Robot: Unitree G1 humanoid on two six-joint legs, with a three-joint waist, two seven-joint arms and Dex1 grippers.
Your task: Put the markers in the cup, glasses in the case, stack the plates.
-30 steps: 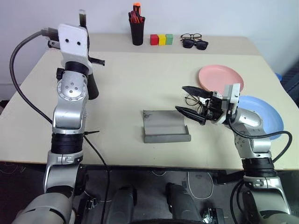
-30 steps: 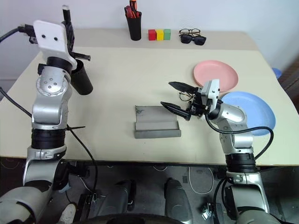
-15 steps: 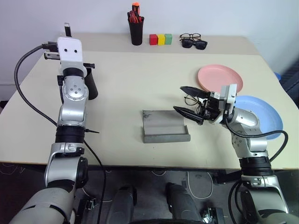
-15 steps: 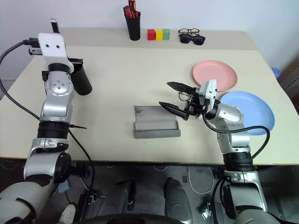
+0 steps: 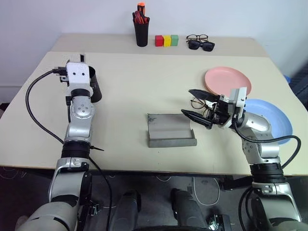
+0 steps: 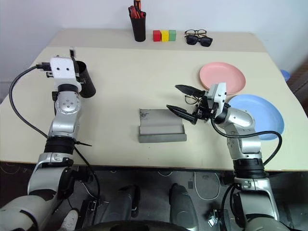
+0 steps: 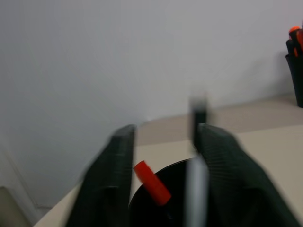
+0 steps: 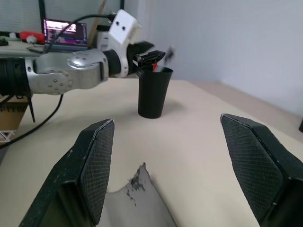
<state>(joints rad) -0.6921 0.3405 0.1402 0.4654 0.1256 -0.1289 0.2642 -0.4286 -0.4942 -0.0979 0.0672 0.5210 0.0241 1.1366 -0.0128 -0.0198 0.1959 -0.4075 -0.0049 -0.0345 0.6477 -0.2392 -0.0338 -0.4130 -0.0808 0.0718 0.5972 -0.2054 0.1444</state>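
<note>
My left gripper [image 7: 165,137] hovers just above the black cup [image 5: 95,89] at the table's left, its fingers apart. One marker [image 7: 150,182] with a red cap stands inside the cup. A second, blurred marker [image 7: 198,118] is upright beside one finger, over the cup's mouth. My right gripper [image 5: 197,107] hangs open above the table, right of the open grey case [image 5: 171,130]. The thin wire glasses [image 5: 196,102] lie on the table beneath its fingers. The pink plate [image 5: 227,80] and the blue plate [image 5: 272,120] lie side by side at the right.
A slim black pen holder [image 5: 141,30] with red-orange pens stands at the back. Next to it are three coloured blocks [image 5: 166,40], then another pair of spectacles and dark sunglasses [image 5: 201,43].
My left arm has come down from high above the table to the cup's rim, and its fingers, shut on a marker before, have parted. The right arm has not moved.
</note>
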